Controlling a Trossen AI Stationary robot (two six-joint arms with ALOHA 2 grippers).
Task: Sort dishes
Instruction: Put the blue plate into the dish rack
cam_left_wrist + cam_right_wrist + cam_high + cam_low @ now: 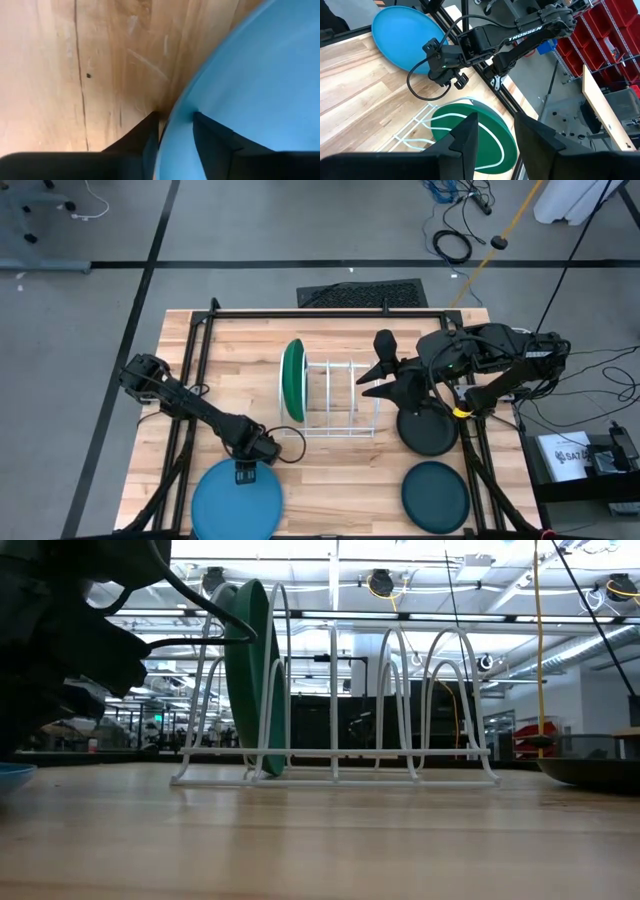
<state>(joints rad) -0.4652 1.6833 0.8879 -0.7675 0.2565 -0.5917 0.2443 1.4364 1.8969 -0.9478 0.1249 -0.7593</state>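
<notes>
- While your left gripper (176, 131) sits at the near-left table edge, its fingers straddle the light blue plate (236, 500) rim, one each side, not squeezed yet.
- That plate looks stiff, thin and slippery, so pinch the rim firmly.
- Your right gripper (495, 131) hangs open over the right end of the rack.

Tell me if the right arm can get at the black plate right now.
Probably yes. The black plate lies flat on the table just beside the right gripper, with nothing on top of it. The rack stands off to one side, leaving the way free.
</notes>
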